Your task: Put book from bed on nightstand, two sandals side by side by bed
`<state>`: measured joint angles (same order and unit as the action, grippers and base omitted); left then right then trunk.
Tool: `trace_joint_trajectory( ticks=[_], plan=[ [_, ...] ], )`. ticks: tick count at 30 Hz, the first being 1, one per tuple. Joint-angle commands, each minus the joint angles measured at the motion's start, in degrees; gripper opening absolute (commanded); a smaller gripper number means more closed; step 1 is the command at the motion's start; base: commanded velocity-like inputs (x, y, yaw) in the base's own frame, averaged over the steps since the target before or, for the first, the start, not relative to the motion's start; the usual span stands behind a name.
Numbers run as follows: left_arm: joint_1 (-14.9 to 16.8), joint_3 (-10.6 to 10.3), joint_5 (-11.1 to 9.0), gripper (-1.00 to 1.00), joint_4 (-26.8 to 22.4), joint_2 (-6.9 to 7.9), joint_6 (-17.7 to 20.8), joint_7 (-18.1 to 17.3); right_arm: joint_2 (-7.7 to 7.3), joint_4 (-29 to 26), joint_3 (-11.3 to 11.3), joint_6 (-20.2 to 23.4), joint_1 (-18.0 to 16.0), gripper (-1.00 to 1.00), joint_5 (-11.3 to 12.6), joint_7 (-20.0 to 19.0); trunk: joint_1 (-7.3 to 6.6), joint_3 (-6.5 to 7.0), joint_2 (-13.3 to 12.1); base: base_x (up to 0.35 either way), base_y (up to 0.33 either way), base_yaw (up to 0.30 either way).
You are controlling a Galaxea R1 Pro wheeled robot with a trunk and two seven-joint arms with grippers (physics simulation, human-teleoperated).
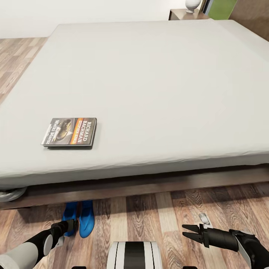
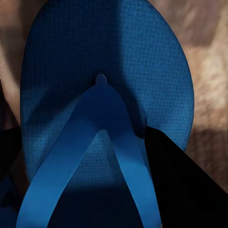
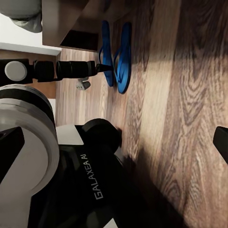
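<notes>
Grey mattress of the bed point(image 1: 149, 86) spreads beyond both grippers over wood-plank floor point(image 1: 149, 213). Ahead of the left gripper point(image 1: 73, 225), whose spread I cannot tell, lie the paired sandals; its tip meets them. The right gripper point(image 1: 188, 231) hangs spread wide.

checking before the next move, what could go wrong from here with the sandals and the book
1. The left gripper sits at the outer sandal, with the other sandal right alongside; any pull or release could knock the pair apart.
2. Both heels lie in the shadow of the bed frame, so a push could slide them under.
3. The book remains on the mattress, unmoved.
</notes>
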<state>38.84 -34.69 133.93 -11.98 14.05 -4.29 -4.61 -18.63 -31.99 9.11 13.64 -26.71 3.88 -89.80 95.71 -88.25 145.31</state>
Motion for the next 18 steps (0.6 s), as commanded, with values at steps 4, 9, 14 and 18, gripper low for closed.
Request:
trace_joint_trajectory(
  ticks=[4,9,14,18],
  plan=[
    [0.0,0.4,1.1,-1.00,-0.3,0.01,0.8,-0.1,0.00,0.0,0.0,0.6,0.0,1.00,0.1,-0.2,-0.02,-0.02,0.0,0.000,0.000,0.000],
    [0.0,0.4,1.1,-1.00,-0.2,0.01,-0.3,0.2,0.00,0.0,0.0,0.6,0.0,1.00,0.1,-0.2,-0.02,-0.02,0.0,0.000,0.000,0.000],
    [0.0,0.3,1.1,-1.00,-0.2,0.01,-0.8,0.3,0.00,0.0,0.0,0.6,0.0,1.00,0.1,-0.2,-0.02,-0.02,0.0,0.000,0.000,0.000],
    [0.1,0.3,1.1,1.00,-0.3,0.01,-2.0,0.3,0.00,0.0,0.1,0.6,0.0,1.00,0.1,-0.2,-0.02,-0.02,0.0,0.000,0.000,0.000]
  ],
)
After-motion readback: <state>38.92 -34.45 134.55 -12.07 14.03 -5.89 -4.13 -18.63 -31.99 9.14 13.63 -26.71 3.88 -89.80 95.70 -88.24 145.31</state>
